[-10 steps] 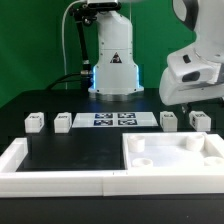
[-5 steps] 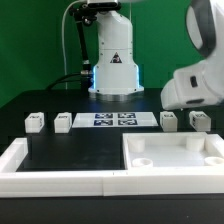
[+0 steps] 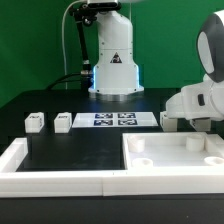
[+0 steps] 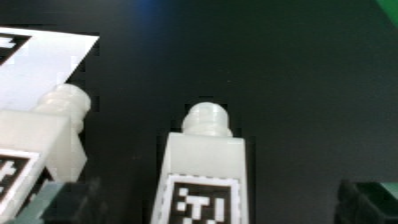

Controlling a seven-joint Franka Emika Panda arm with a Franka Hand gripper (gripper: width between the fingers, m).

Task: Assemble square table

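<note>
I am reading the jaws as standing apart. In the wrist view only slivers of the two fingers [image 4: 377, 198] are showing at the frame's edge, dark and blurred, and nothing is clamped between them. The nearest leg [image 4: 210, 160] is lying in line with the gap, its tagged face toward the camera and its rounded peg pointing away from the jaws. The frame is cutting off its near end, so I cannot tell whether the fingers are touching it.

A second leg [image 4: 50, 135] is lying just beside it, outside the gap and parallel, with half of its tag cropped away. Just past that one, a corner of the marker board [image 4: 39, 62] is coming into view, with a single tag partly showing.

In the exterior view the arm's white hand [image 3: 200, 103] is covering this spot and hiding the jaws entirely. Two leg ends are peeking out from under it.

The square tabletop [image 3: 170, 160] is lying flat on the black bench [image 3: 60, 150], near the jaws on the camera's side, rim up, with four round sockets showing. The frame is clipping its near right corner. The border rail [image 3: 60, 182] is running alongside it.

The two far legs [image 3: 36, 121] [image 3: 63, 121] are sitting well apart from the jaws, beyond the board. The robot base [image 3: 113, 60] is standing farthest back.
</note>
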